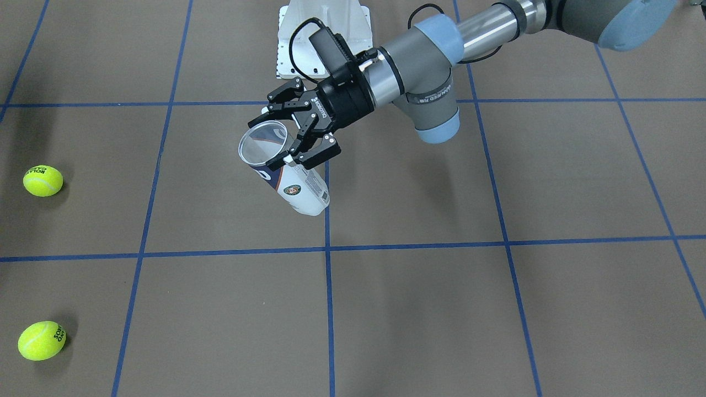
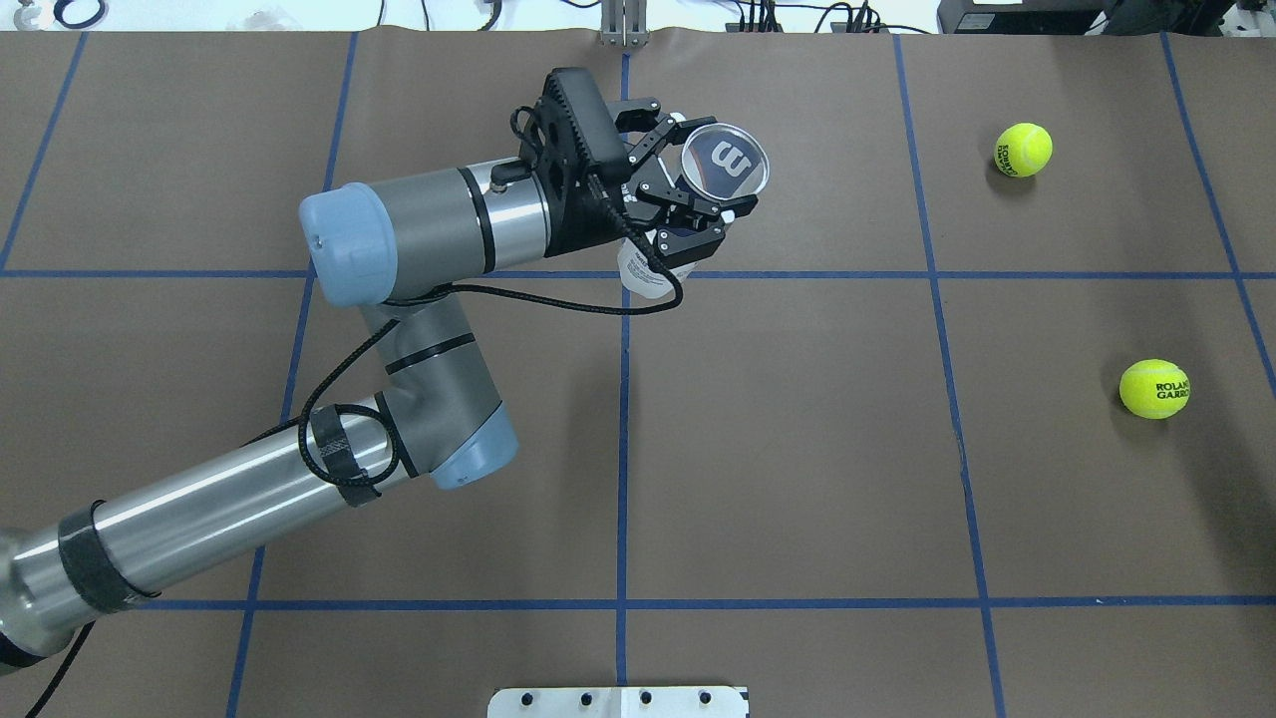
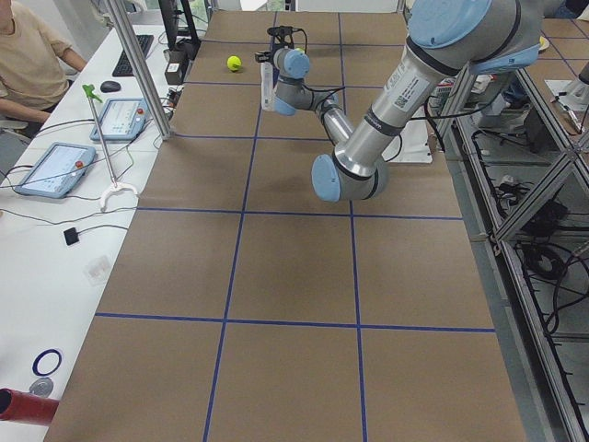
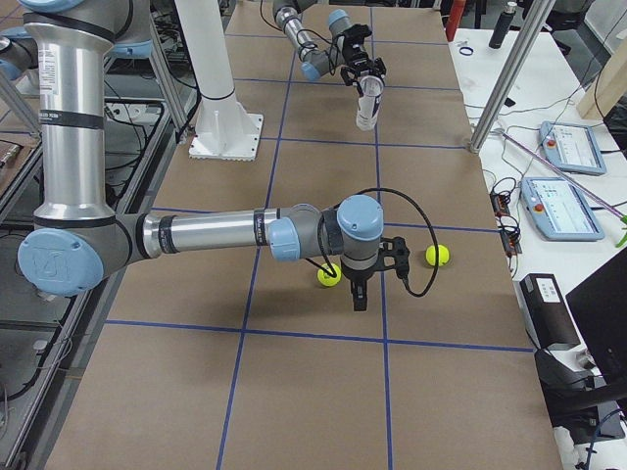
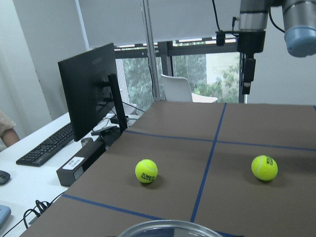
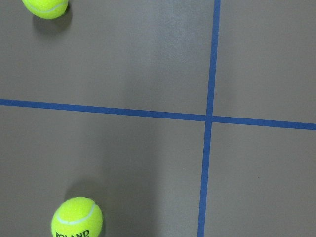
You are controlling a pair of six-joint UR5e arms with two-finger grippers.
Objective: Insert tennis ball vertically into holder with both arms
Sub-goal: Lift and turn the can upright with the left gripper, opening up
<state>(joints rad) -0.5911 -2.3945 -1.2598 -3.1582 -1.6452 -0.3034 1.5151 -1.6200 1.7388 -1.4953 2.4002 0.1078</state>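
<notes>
Holding the tennis-ball tube [image 1: 292, 187] mouth-up, the left gripper [image 1: 278, 138] is clamped on it. Both tennis balls [image 1: 42, 181] lie unpicked. The right gripper [image 4: 359, 294] looks too small, so I cannot tell its jaws.

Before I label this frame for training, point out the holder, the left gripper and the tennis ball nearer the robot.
holder [image 1: 300, 190]: front-facing view, its printed label.
left gripper [image 1: 273, 137]: front-facing view, midway between its fingertips.
tennis ball nearer the robot [image 1: 43, 181]: front-facing view, its middle.

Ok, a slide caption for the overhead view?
Left gripper holds the clear tube by its open top; two tennis balls lie on the table's right half.
</notes>
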